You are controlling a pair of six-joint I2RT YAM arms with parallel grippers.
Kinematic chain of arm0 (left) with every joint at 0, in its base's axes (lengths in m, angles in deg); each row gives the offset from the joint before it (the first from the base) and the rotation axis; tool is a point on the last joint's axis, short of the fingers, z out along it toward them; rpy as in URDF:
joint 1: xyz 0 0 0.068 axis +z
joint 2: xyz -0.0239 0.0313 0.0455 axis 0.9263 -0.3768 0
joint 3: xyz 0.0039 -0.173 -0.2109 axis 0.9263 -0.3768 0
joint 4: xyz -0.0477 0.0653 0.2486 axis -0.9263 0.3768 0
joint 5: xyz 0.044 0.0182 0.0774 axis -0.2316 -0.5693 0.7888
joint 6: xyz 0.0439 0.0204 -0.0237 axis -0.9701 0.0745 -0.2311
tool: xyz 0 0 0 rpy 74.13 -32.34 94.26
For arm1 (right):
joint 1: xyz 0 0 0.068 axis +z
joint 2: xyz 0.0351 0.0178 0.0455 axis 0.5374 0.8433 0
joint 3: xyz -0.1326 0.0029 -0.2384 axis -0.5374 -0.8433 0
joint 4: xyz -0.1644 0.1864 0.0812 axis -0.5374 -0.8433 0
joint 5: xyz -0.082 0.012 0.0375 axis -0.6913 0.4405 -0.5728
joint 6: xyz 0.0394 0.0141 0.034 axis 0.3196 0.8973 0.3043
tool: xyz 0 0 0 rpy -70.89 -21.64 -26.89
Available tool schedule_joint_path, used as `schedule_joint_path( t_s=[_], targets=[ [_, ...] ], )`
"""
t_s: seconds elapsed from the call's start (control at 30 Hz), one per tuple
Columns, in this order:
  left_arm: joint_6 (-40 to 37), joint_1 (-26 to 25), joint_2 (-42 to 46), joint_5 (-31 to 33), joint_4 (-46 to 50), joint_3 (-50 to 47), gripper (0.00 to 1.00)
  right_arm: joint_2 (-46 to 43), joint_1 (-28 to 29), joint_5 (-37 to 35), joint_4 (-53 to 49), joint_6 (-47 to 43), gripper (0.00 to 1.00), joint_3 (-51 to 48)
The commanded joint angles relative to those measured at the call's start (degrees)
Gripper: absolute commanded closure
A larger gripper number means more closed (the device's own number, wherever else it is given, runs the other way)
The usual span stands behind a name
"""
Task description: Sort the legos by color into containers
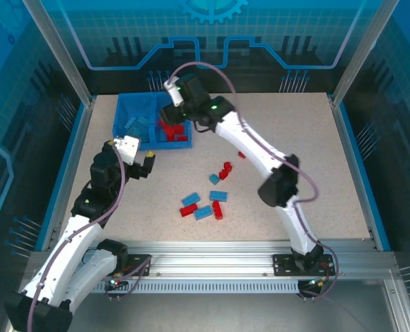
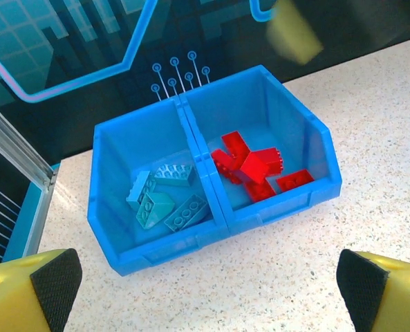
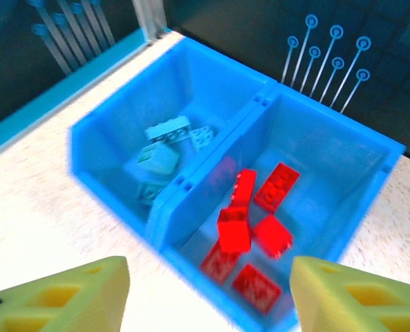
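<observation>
Speckled pale table (image 1: 294,159) carries everything, inside a stall of blue panels. Most of the red legos (image 2: 249,166) lie in the right compartment (image 2: 294,131) of the blue bin (image 2: 274,214). The light blue legos (image 2: 164,200) lie in its left compartment (image 2: 122,159), so each colour has its own side of the divider. More bricks of both colours, the loose legos (image 1: 208,200), lie on the table in front of the bin, well apart from it and not yet sorted.

The right gripper (image 3: 208,290) hangs directly above the right compartment with its jaws apart and nothing between them. I judge it is placed there so that a red brick falls on the correct side; the red pile is straight below it. The left gripper (image 2: 205,283) waits just in front of the bin, fully released and empty.
</observation>
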Motion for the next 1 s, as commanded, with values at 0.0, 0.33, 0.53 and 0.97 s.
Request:
schedule_joint_path(
  t_s=[0.0, 0.33, 0.53, 0.97],
  targets=[
    [3.8, 0.6, -1.8, -3.1, -1.5, 0.3, 0.01, -16.3, -2.4, 8.2, -5.6, -0.4, 0.29, -13.2],
    [32.7, -6.8, -17.8, -17.7, 11.2, 14.9, 0.03, -64.3, -6.6, 5.8, -3.6, 9.7, 0.00, -60.6],
    [51.9, -18.6, -28.9, -7.8, 13.9, 17.4, 0.03, -80.5, -9.3, 6.1, -8.5, 20.4, 0.00, -74.6],
    [55.4, -25.8, -58.3, -9.1, 14.0, 28.5, 0.12, -82.8, -9.6, 6.8, -8.4, 24.9, 0.00, -81.4]
  ],
)
